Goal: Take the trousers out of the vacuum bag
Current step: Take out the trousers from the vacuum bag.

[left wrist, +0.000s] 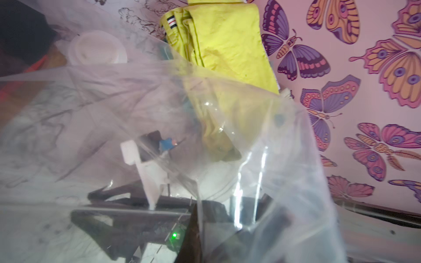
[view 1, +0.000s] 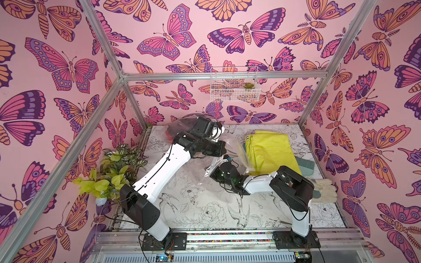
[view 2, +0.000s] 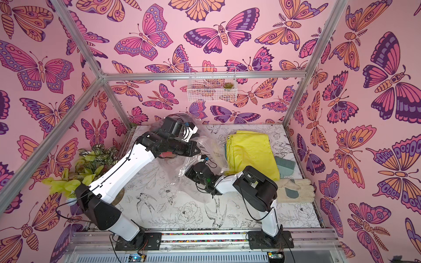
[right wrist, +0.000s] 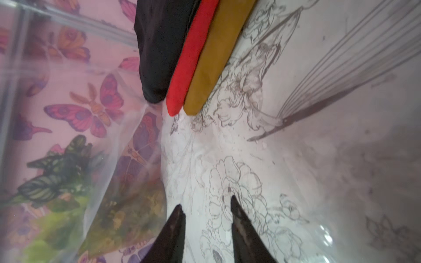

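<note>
The vacuum bag (view 1: 196, 173) is crinkly clear plastic spread over the middle of the table, and its white valve cap (left wrist: 98, 49) shows in the left wrist view. My left gripper (view 1: 224, 146) is shut on the bag's film (left wrist: 250, 159) and holds it up. Reaching inside the bag, my right gripper (right wrist: 206, 201) is open with nothing between its fingers. Ahead of it lie folded black (right wrist: 159, 45), red (right wrist: 193, 57) and mustard brown (right wrist: 218, 57) trousers. The yellow trousers (view 1: 271, 150) lie outside on the table at the back right, on top of a teal pair (view 1: 244, 145).
Pale work gloves (view 1: 323, 189) and a teal brush (view 1: 306, 165) lie by the right wall. A leafy plant (view 1: 114, 173) stands at the left edge. A white wire basket (view 1: 234, 84) hangs on the back wall. Metal frame posts stand at the table's corners.
</note>
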`<act>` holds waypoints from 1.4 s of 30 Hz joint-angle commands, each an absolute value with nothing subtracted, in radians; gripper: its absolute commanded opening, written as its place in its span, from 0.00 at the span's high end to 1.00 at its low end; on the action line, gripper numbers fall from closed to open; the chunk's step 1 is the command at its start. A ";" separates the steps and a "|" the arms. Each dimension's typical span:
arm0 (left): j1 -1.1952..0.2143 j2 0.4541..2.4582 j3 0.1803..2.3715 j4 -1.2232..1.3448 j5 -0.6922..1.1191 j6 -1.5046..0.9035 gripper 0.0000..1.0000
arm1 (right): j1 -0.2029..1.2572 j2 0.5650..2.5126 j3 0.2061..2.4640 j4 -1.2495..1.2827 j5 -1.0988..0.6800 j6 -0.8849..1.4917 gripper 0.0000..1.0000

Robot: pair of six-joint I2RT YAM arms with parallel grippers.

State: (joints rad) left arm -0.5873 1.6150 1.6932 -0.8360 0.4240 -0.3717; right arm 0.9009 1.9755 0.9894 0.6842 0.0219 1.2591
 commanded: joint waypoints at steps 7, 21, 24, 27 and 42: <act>-0.595 1.633 1.706 -0.623 0.751 -0.588 1.00 | 0.815 1.978 1.047 0.641 0.039 1.277 0.63; -0.581 1.619 1.669 -0.538 0.788 -0.568 1.00 | 0.712 1.985 1.174 0.592 0.034 1.298 0.64; -0.581 1.593 1.655 -0.537 0.782 -0.526 1.00 | 0.702 1.998 1.222 0.532 0.067 1.298 0.64; -0.581 1.560 1.641 -0.533 0.792 -0.480 1.00 | 0.691 2.029 1.278 0.479 0.091 1.307 0.63; -0.581 1.475 1.487 -0.403 0.784 -0.399 1.00 | 0.647 2.144 1.453 0.311 0.152 1.270 0.57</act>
